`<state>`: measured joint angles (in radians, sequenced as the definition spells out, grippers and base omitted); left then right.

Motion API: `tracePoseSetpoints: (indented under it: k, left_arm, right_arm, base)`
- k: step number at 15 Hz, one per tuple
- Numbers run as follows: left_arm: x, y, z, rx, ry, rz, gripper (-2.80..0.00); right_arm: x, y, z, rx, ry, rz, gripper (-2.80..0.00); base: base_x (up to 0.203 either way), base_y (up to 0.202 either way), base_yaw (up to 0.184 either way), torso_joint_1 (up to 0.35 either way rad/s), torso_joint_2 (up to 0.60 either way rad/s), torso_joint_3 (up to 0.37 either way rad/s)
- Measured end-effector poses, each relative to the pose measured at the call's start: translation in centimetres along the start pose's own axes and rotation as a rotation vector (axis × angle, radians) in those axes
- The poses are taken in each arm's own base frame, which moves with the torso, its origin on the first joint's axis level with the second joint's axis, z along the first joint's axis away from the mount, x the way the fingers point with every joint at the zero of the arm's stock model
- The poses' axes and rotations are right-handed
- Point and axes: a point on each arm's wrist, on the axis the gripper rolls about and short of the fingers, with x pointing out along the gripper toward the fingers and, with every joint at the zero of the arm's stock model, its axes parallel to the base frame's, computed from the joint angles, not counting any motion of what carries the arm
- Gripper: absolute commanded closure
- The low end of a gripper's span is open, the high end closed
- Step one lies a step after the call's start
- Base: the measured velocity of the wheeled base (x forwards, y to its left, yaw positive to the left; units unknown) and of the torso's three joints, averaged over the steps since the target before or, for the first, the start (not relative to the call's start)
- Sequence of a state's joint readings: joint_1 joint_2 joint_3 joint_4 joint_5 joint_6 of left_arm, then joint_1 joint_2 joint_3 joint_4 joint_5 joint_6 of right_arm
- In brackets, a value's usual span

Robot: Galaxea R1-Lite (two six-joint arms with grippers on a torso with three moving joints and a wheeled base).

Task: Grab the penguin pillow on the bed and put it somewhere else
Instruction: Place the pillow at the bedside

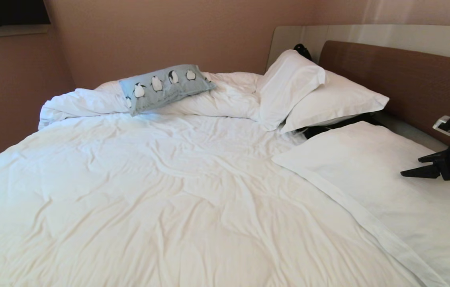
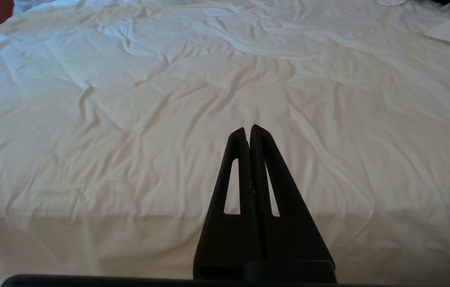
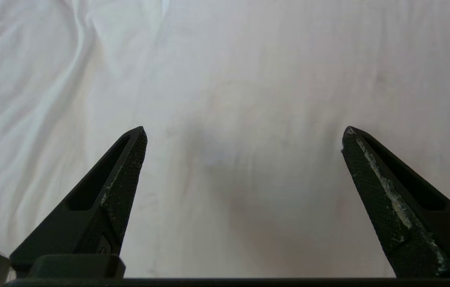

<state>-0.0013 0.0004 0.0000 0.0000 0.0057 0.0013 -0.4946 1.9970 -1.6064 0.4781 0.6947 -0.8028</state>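
The penguin pillow (image 1: 165, 87), light blue-grey with a row of black-and-white penguins, lies tilted on the bunched-up duvet at the far left of the bed (image 1: 169, 199). My right gripper (image 1: 411, 166) hovers at the right edge of the head view, far from that pillow, fingers pointing left over a flat white pillow (image 1: 368, 171). In the right wrist view this gripper (image 3: 245, 129) is open wide, with only white fabric between its fingers. My left gripper (image 2: 249, 127) is shut and empty, parked low before the bed's near edge.
Two plain white pillows (image 1: 300, 79) (image 1: 344, 99) lean stacked against the brown headboard (image 1: 408, 79). Something black (image 1: 328, 128) shows beneath them, and another black object (image 1: 300, 50) behind. Pinkish walls enclose the bed's far left side. The rumpled duvet (image 2: 169, 99) spreads wide.
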Motion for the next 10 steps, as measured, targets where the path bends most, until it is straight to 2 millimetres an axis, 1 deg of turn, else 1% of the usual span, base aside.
tracePoseSetpoints:
  k: [3,10]
  left_arm:
    - [0.0,0.0,0.0,0.0,0.0,-0.001,0.0]
    - [0.0,0.0,0.01,0.0,0.0,-0.001,0.0]
  right_arm:
    - [-0.21,-0.16,-0.04,-0.001,0.007,-0.018,-2.8]
    - [0.39,-0.83,-0.33,0.006,0.105,-0.109,-2.8]
  base:
    - [0.0,0.0,0.0,0.0,0.0,0.0]
    - [0.0,0.0,0.0,0.0,0.0,0.0]
